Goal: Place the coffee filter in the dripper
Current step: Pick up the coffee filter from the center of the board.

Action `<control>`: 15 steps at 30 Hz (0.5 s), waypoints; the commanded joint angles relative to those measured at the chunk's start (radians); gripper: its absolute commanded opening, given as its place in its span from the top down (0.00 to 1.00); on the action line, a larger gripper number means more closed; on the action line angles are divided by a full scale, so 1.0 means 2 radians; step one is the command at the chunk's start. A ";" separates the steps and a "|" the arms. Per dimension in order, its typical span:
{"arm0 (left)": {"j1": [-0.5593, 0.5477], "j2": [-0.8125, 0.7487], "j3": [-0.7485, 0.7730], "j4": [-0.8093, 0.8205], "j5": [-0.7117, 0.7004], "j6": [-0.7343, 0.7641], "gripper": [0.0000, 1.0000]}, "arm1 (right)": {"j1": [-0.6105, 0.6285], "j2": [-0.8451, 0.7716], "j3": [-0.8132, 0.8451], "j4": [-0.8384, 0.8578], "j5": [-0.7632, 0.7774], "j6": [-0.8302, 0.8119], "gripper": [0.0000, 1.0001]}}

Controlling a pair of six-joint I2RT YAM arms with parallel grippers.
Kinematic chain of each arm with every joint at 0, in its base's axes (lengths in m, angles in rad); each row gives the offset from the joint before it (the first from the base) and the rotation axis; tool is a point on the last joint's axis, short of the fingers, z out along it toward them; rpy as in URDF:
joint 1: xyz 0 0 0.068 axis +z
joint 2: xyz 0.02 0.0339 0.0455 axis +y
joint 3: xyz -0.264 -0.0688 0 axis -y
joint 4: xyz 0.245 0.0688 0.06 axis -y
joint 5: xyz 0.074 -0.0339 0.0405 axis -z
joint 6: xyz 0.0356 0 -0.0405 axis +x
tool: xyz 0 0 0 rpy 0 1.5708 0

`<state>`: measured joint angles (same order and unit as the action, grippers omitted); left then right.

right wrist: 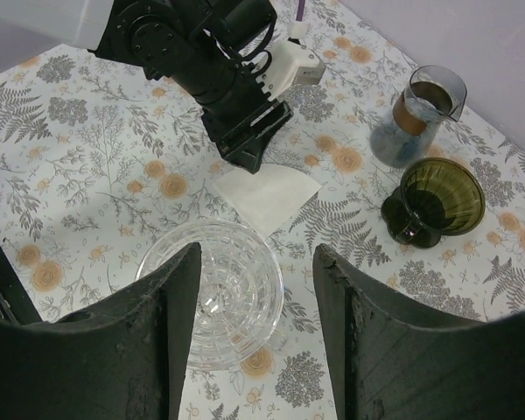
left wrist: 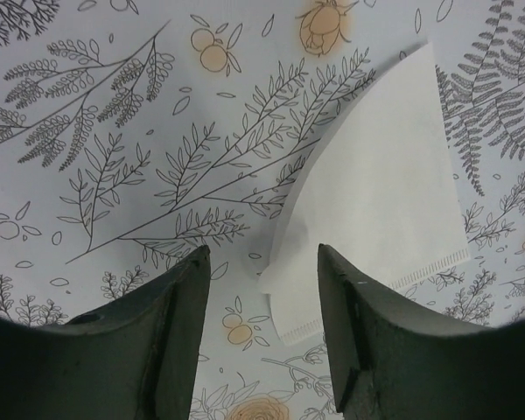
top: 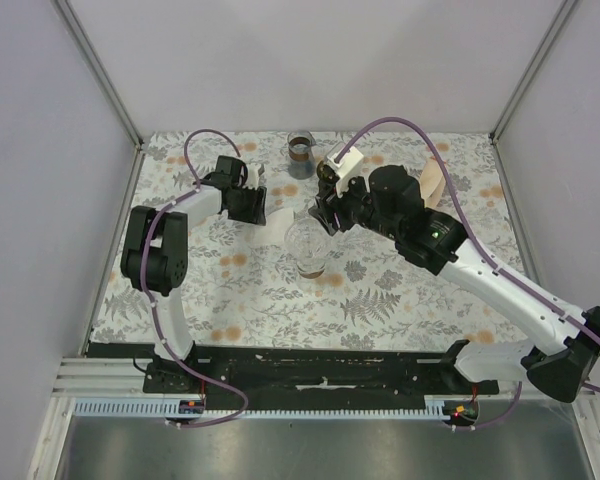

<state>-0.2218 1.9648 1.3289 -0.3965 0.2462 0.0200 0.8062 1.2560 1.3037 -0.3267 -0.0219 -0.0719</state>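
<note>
On the desk (left wrist: 114, 262), just ahead and right of the left jaws, the coffee filter (left wrist: 376, 184) is being seen flat, right beside the dripper (right wrist: 433, 201) beyond the right jaws, both pairs being held open and empty, left arm nearer.

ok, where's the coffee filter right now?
Left wrist view, right of centre: the coffee filter lies flat on the tablecloth just ahead of the left gripper, beside the clear dripper.
</note>
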 commanded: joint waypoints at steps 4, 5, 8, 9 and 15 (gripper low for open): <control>-0.015 -0.007 -0.013 0.034 0.014 0.025 0.48 | -0.007 0.006 0.001 0.007 -0.001 -0.009 0.39; -0.019 -0.010 -0.016 0.029 0.012 0.029 0.48 | -0.007 0.006 0.000 0.005 -0.002 -0.009 0.39; -0.022 -0.022 -0.027 0.030 0.000 0.032 0.49 | -0.008 0.003 -0.002 0.006 -0.005 -0.010 0.39; -0.023 -0.026 -0.029 0.031 -0.003 0.033 0.50 | -0.009 0.003 -0.002 0.005 -0.007 -0.010 0.39; -0.046 -0.035 -0.045 0.039 -0.029 0.054 0.60 | -0.010 0.002 -0.005 0.006 -0.016 -0.012 0.39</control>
<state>-0.2817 1.9476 1.2720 -0.3428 0.2268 0.0647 0.7918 1.2625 1.3025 -0.3275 -0.0357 -0.0803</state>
